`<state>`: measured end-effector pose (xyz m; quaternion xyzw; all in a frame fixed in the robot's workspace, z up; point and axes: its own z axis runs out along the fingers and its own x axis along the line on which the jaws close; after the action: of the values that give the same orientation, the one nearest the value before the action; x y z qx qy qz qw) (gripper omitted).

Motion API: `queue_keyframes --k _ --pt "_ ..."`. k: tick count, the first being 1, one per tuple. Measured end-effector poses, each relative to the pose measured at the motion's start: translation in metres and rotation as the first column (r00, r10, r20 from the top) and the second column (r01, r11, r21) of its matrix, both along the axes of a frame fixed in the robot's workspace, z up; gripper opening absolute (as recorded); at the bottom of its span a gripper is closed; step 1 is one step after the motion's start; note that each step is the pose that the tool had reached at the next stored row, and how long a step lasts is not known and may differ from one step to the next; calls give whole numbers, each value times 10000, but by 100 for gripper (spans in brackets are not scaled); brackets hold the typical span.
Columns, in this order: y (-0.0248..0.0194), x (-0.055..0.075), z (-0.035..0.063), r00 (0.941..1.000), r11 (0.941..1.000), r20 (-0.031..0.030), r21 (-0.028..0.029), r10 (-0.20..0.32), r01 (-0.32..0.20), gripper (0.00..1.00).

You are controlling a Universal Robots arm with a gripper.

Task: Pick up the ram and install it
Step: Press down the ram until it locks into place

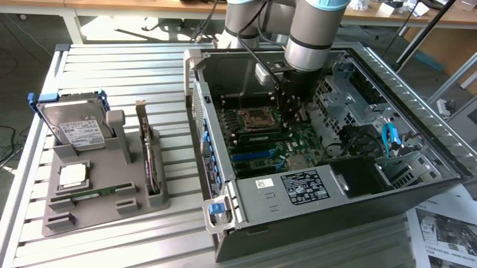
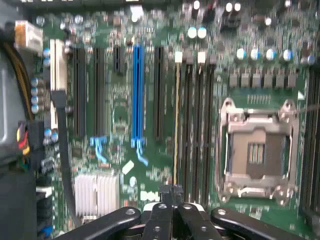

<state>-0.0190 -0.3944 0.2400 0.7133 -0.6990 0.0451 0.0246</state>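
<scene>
While the gripper [image 2: 171, 192] hangs over the motherboard [image 1: 280, 139], jaws pressed together, the ram [image 2: 176, 120] there looks light, stiff, fragile; edges are safest.

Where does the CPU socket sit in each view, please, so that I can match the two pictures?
Exterior view: the CPU socket lies inside the open case, on the green board, farther from the camera than the blue slot.
Wrist view: the CPU socket is the silver-framed square beside the dark memory slots, on their side away from the blue slot.
Shared landmark: the blue slot.
</scene>
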Motion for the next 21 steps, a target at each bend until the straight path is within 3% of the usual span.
queue_keyframes --k 4,7,21 --pt "3 -148 -2 10000 10000 1 -1 1 -1 11" --pt "5 -351 -5 10000 10000 1 -1 -1 1 11" --pt "5 -396 -60 10000 10000 1 -1 0 0 11"
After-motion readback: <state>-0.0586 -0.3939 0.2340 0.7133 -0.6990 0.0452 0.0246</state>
